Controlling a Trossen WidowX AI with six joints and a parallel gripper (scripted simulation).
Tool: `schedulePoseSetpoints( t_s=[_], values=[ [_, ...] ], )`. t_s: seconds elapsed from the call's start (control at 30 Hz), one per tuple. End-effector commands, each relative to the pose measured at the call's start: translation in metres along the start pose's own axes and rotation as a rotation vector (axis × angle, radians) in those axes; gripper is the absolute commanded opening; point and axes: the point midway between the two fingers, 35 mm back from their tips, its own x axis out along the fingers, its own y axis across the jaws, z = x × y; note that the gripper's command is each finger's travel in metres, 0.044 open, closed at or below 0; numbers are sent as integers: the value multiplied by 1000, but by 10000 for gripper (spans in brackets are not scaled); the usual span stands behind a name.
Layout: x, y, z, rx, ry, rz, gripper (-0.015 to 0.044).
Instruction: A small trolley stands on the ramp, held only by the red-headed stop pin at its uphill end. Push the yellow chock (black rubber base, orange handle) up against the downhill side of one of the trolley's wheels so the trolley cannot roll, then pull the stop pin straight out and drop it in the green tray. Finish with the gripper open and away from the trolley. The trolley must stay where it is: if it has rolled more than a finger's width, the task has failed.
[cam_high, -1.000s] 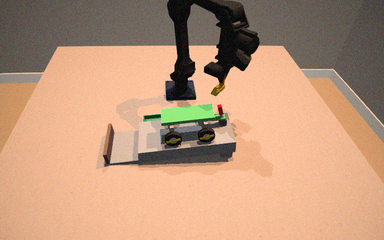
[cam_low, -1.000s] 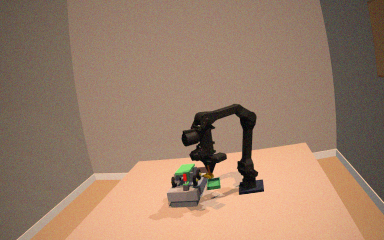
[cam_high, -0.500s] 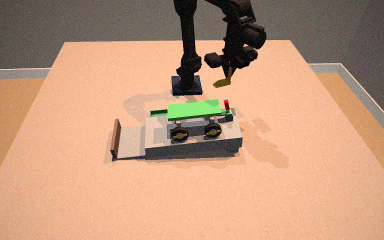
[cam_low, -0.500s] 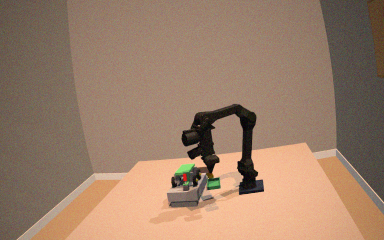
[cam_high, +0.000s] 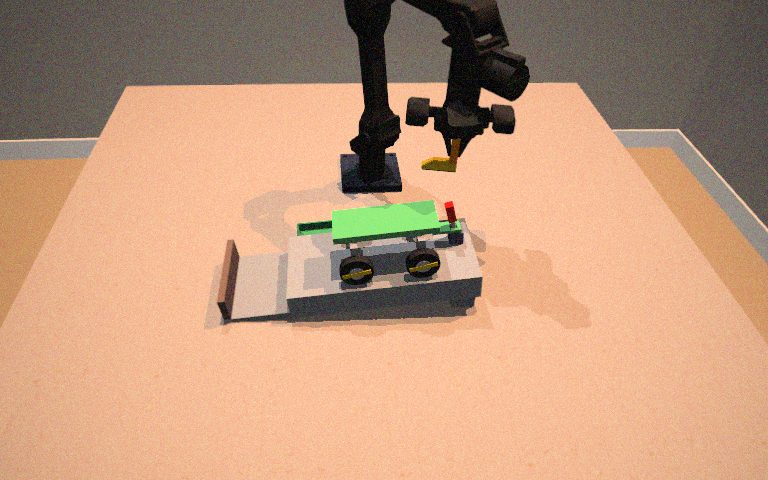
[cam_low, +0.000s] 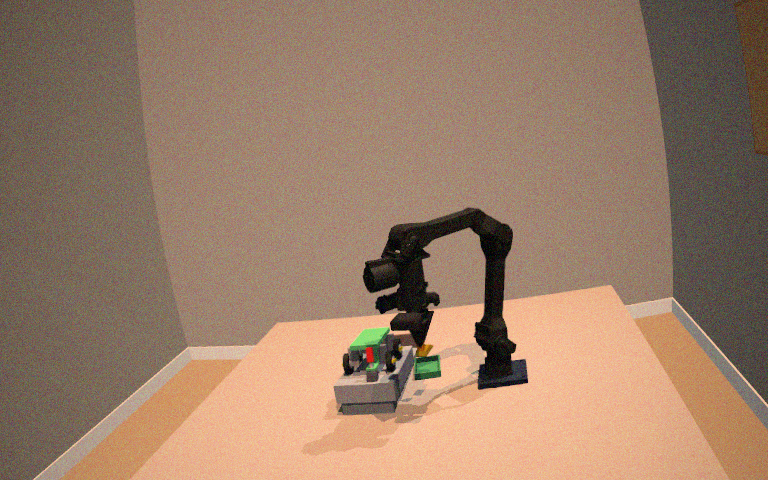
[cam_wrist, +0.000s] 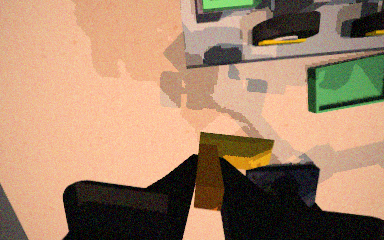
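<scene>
My gripper (cam_high: 456, 148) (cam_low: 421, 341) (cam_wrist: 207, 161) is shut on the orange handle of the yellow chock (cam_high: 439, 164) (cam_low: 424, 350) (cam_wrist: 250, 151). It holds the chock in the air on the robot-base side of the ramp, its wedge pointing to the left in the top view. The trolley (cam_high: 385, 220) (cam_low: 370, 338) stands on the grey ramp (cam_high: 385, 303) (cam_low: 365, 392) (cam_wrist: 197, 47). The red-headed stop pin (cam_high: 450, 211) (cam_low: 369, 354) stands upright at the uphill end. The green tray (cam_high: 314, 227) (cam_low: 427, 367) (cam_wrist: 347, 86) lies beside the ramp and looks empty. The chock's underside is hidden.
A brown end board (cam_high: 228, 280) stands across the ramp's low end. The arm's dark base plate (cam_high: 370, 185) (cam_low: 502, 380) (cam_wrist: 285, 175) is on the table behind the ramp. The trolley's deck and the pin rise above the ramp on its near side to the gripper.
</scene>
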Motion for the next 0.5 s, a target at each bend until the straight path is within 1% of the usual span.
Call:
schedulePoseSetpoints(
  t_s=[0.0,0.47],
  values=[
    [0,0,-1,124,7,2,0],
    [0,0,-1,587,6,2,0]
  ],
)
